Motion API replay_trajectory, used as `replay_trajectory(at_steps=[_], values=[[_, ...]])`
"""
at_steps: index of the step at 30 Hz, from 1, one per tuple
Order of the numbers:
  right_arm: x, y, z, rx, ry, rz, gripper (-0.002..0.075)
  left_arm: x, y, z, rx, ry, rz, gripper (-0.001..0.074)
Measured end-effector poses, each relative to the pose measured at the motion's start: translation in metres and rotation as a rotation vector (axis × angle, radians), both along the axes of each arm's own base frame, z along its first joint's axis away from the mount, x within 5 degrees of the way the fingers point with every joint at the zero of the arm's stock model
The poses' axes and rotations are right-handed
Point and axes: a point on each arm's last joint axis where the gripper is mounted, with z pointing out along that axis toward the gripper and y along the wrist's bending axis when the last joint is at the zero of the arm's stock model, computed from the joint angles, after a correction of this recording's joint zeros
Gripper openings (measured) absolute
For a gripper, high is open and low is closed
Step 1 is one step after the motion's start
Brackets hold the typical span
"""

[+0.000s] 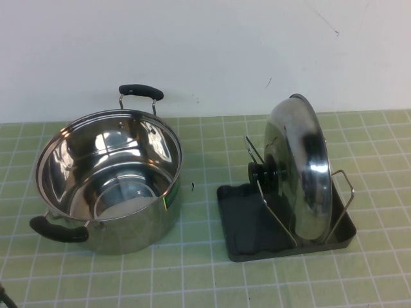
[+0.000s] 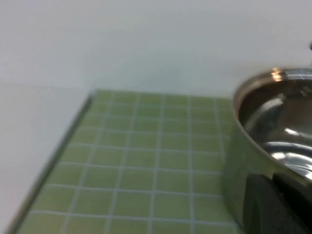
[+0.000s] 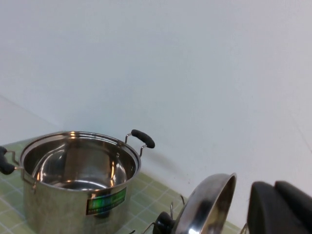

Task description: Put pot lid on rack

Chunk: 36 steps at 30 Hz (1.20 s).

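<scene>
The task looks done: the pot lid (image 1: 302, 170) stands on edge between the wire loops of the rack (image 1: 241, 221), knob toward the open pot (image 1: 109, 179), and nothing holds it. The right gripper (image 3: 280, 207) shows only as a dark shape just beside the lid's rim, apparently clear of it; the left gripper (image 2: 275, 202) sits beside the pot's wall. Both grippers are shut.

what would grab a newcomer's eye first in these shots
The mirror-shiny pot lid stands on edge in the rack on the table's right side, its black knob facing the pot. On the left sits the open steel pot. The left gripper shows beside the pot and the right gripper beside the lid, each in its own wrist view.
</scene>
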Motion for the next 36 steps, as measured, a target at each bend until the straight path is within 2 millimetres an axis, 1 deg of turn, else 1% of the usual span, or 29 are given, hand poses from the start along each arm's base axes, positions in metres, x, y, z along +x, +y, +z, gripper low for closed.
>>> replay_trajectory(at_steps=[2, 5, 8, 10, 15, 17, 32, 36], values=[[0.0, 0.0, 0.001, 0.007, -0.004, -0.005, 0.0011, -0.001, -0.006, -0.007, -0.026, 0.024, -0.054, 0.0001], [0.0, 0.0, 0.001, 0.004, -0.006, -0.004, 0.0011, -0.003, -0.017, -0.018, -0.112, 0.066, -0.151, 0.0001], [0.0, 0.0, 0.0, -0.024, -0.019, 0.0, 0.0011, -0.006, -0.027, -0.024, -0.161, 0.103, -0.247, 0.0001], [0.0, 0.0, -0.002, -0.037, -0.021, 0.001, 0.0011, -0.007, -0.029, -0.026, -0.157, 0.113, -0.278, 0.0001], [0.001, 0.001, -0.005, -0.048, -0.013, 0.007, 0.0011, -0.007, -0.027, -0.027, -0.031, 0.103, -0.278, 0.0001], [0.001, 0.001, -0.006, -0.048, -0.01, 0.01, 0.0011, -0.006, -0.025, -0.027, -0.006, 0.099, -0.267, 0.0001], [0.0, 0.002, -0.007, -0.053, -0.003, 0.019, 0.0011, -0.006, -0.024, -0.027, 0.014, 0.096, -0.258, 0.0001], [0.003, 0.0, -0.01, 0.012, 0.024, -0.014, 0.001, -0.006, -0.024, -0.027, 0.014, 0.096, -0.258, 0.0001]])
